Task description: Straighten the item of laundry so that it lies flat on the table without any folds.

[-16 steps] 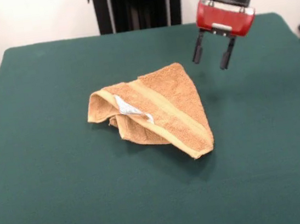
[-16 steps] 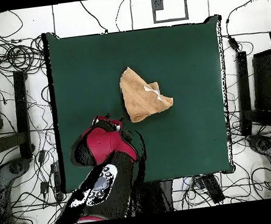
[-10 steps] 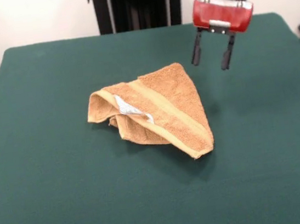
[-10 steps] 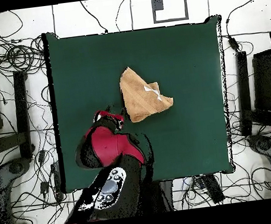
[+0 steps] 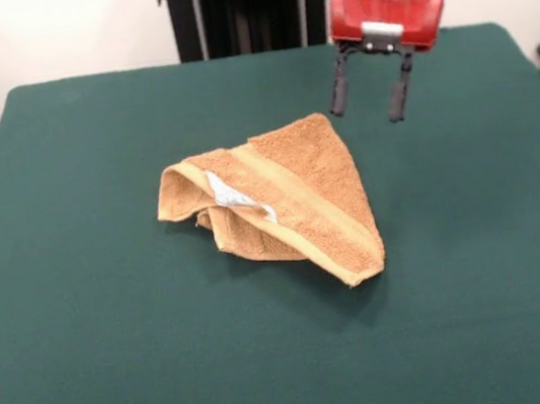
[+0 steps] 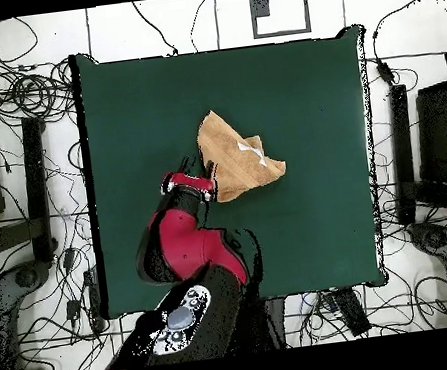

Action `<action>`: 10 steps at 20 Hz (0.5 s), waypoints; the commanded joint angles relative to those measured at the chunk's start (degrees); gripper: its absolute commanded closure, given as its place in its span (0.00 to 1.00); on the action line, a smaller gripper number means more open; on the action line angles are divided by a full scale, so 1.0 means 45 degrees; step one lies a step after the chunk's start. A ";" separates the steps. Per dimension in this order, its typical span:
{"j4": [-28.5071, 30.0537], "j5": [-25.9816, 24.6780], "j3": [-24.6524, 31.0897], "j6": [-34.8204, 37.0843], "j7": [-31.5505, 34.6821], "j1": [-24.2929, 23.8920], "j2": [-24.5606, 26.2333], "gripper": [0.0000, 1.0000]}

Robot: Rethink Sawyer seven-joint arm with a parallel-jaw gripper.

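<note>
While the towel [image 5: 275, 201] lies folded (tag [image 5: 235, 197] showing) on the worktop [image 5: 92, 365], nothing looks flattened; the pincer [image 5: 368, 101] hovers released, seemingly clear of it.

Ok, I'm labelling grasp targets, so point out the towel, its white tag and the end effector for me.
towel [image 5: 312, 181]: front view, on the terry surface of the top fold.
white tag [image 5: 229, 193]: front view, middle of the tag.
end effector [image 5: 368, 95]: front view, midway between the tips of its open fingers.
</note>
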 commanded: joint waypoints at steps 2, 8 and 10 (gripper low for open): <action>0.0034 0.1881 -0.2046 -0.1340 0.0100 0.1834 0.2293 0.00; -0.0243 0.2549 -0.2883 -0.2648 -0.0001 0.2256 0.3409 0.00; -0.0447 0.1377 -0.2167 -0.2924 0.0312 0.1488 0.3120 0.00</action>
